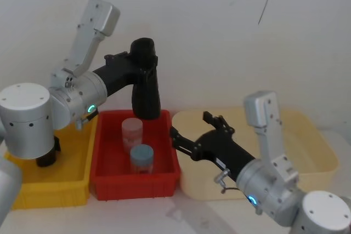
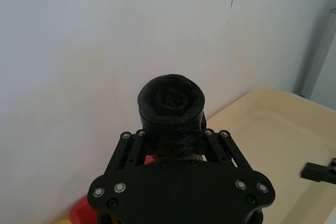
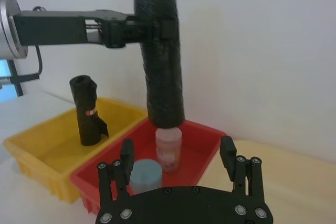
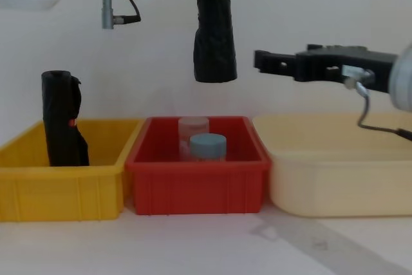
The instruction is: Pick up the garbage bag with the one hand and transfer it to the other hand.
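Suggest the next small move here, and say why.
Probably advance the right gripper, fingers open, toward the lower half of the garbage bag. The left gripper holds the bag near its top above the red bin, its lower part is free, and the right gripper hangs apart from it, to its right.

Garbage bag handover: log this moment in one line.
phase: pre-handover | left gripper: shut on garbage bag, held above red bin | right gripper: open, beside bag, not touching | transfer: not yet done
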{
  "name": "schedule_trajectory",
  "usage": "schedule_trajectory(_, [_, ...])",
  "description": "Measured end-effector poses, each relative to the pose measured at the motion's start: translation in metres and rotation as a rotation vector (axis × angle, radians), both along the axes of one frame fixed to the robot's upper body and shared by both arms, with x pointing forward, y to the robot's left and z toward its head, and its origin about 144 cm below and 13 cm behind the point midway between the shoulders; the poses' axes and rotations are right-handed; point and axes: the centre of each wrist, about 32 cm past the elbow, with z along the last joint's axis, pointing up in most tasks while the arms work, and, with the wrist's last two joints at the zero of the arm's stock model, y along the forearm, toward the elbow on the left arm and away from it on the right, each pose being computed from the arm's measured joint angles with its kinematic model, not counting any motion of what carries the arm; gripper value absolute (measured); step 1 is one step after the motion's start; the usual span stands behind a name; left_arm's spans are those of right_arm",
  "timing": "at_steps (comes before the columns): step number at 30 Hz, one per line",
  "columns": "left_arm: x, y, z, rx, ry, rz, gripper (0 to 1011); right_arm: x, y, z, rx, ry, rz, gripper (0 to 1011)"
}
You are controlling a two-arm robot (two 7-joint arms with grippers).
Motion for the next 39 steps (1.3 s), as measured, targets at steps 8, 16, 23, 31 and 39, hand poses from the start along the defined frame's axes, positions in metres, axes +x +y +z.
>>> schedule_trajectory(8, [0.0, -0.001, 0.0, 0.0, 0.001, -0.001, 404, 0.017, 0.019, 0.012, -0.029, -0.013, 0.037, 1000])
schedule_trajectory(16, [0.0, -0.001, 0.0, 0.001, 0.002, -0.002, 404, 0.025, 0.035, 0.022, -0.054, -0.019, 0.061, 1000])
schedule_trajectory(23, [0.0, -0.001, 0.0, 0.001, 0.002, -0.002, 404, 0.028, 0.047, 0.033, -0.069, -0.023, 0.08, 1000])
schedule_trajectory(31, [0.0, -0.001, 0.0, 0.0, 0.002, -0.002, 404, 0.035, 0.06, 0.031, -0.082, -0.023, 0.093, 1000])
schedule_trajectory(39, [0.0, -0.001, 0.0, 0.0, 0.002, -0.002, 404, 0.045, 0.069, 0.024, -0.092, -0.018, 0.077, 1000])
